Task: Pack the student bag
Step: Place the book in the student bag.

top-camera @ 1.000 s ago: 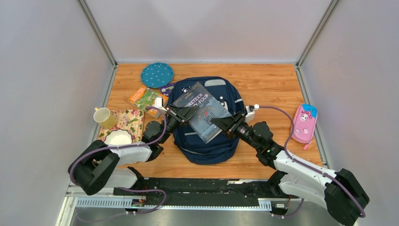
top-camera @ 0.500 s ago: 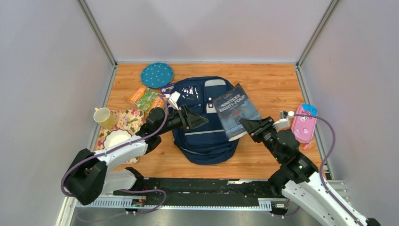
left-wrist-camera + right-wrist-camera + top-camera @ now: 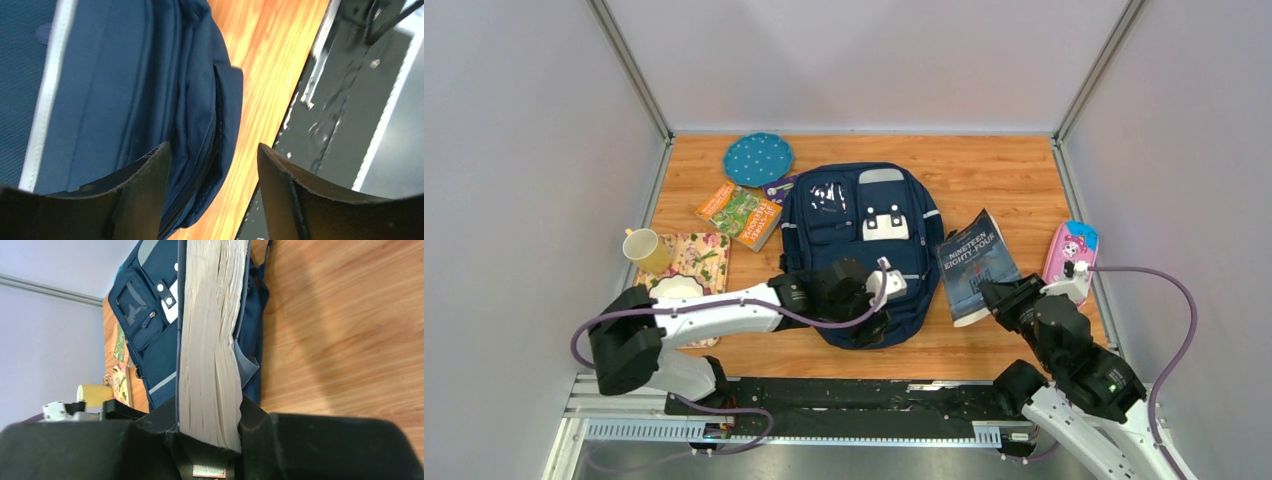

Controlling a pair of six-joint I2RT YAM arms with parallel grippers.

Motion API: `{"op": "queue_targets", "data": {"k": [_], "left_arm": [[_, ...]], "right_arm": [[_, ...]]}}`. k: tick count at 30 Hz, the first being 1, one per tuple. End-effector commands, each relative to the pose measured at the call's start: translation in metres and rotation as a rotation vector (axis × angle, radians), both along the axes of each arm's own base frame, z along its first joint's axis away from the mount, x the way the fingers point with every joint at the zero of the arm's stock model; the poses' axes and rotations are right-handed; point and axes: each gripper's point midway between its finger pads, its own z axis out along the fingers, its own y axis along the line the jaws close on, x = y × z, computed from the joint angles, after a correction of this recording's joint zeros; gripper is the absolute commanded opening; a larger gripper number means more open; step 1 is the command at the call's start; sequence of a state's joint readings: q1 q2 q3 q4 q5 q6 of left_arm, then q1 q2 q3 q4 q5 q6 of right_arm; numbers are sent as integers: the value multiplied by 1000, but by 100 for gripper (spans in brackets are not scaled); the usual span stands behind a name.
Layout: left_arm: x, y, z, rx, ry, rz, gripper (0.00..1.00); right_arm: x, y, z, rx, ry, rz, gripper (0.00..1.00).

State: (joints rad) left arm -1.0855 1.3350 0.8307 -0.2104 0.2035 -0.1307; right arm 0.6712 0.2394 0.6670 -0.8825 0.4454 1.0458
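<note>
the student bag lies flat in the middle of the table, pockets up, one rounded end toward the near edge. the left gripper hangs over that near end with its fingers spread wide and nothing between them. from its wrist view the zipper seam runs right under the gap. the right gripper is pinched on the near end of a paperback, holding it tilted just right of the bag, between the bag and the pink pencil case.

to me the job now is getting the bag open. i can't see a zipper pull, so the left fingers should settle astride the seam and find the pull or a fold of flap before closing. the book is best kept off to the side, clear of the left arm, until there's a real mouth to slide it into, spine first.
</note>
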Motion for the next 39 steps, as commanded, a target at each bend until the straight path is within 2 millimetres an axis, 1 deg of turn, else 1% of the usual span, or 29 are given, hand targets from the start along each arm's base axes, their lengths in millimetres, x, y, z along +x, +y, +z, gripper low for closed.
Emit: {"op": "queue_targets", "data": {"k": [1, 3, 5, 9, 10, 12, 13, 15, 16, 19, 20, 22, 23, 25, 26, 27, 28, 30, 32, 39], "left_arm": [[8, -5, -14, 170, -105, -111, 69], [9, -11, -16, 186, -106, -124, 67], [9, -13, -24, 214, -101, -129, 66], [13, -15, -27, 227, -109, -108, 63], [13, -16, -26, 219, -108, -106, 59], [13, -17, -24, 208, -108, -101, 57], [13, -19, -20, 190, -109, -93, 52], [12, -20, -19, 171, -104, -92, 47], [12, -25, -16, 146, -103, -88, 41], [10, -29, -16, 125, -83, -76, 37], [9, -31, -15, 117, -76, -77, 32], [7, -34, -13, 97, -61, -76, 21], [6, -34, -15, 98, -53, -74, 19], [5, -36, -12, 78, -48, -72, 14], [5, -36, -11, 74, -47, -73, 13], [4, -38, -9, 67, -43, -73, 9], [5, -38, -8, 64, -43, -70, 0], [6, -38, -6, 61, -47, -57, 0], [8, -38, 0, 45, -59, -49, 0], [17, -42, 30, -24, -95, -22, 0]], "right_arm": [[-1, -5, 41, 109, -111, -29, 0], [-2, -4, 38, 117, -104, -23, 0], [-3, -3, 38, 120, -103, -19, 0], [-3, -2, 37, 118, -94, -16, 0], [-3, -1, 35, 118, -90, -14, 0], [-2, -1, 33, 116, -84, -15, 0], [-2, 0, 32, 117, -79, -13, 0], [-2, 1, 29, 117, -73, -13, 0], [-1, 1, 28, 118, -68, -13, 0], [-1, 3, 25, 114, -59, -11, 0], [-1, 3, 24, 112, -56, -9, 0], [0, 4, 23, 110, -51, -10, 0], [0, 4, 23, 112, -50, -8, 0], [0, 5, 22, 113, -48, -7, 0], [0, 6, 20, 111, -44, -3, 0], [0, 6, 20, 112, -43, 0, 0], [-1, 6, 19, 112, -40, 1, 0], [-1, 7, 19, 114, -40, 4, 0], [-2, 6, 19, 112, -41, 3, 0], [-7, -5, 17, 78, -27, -26, 0]]}}
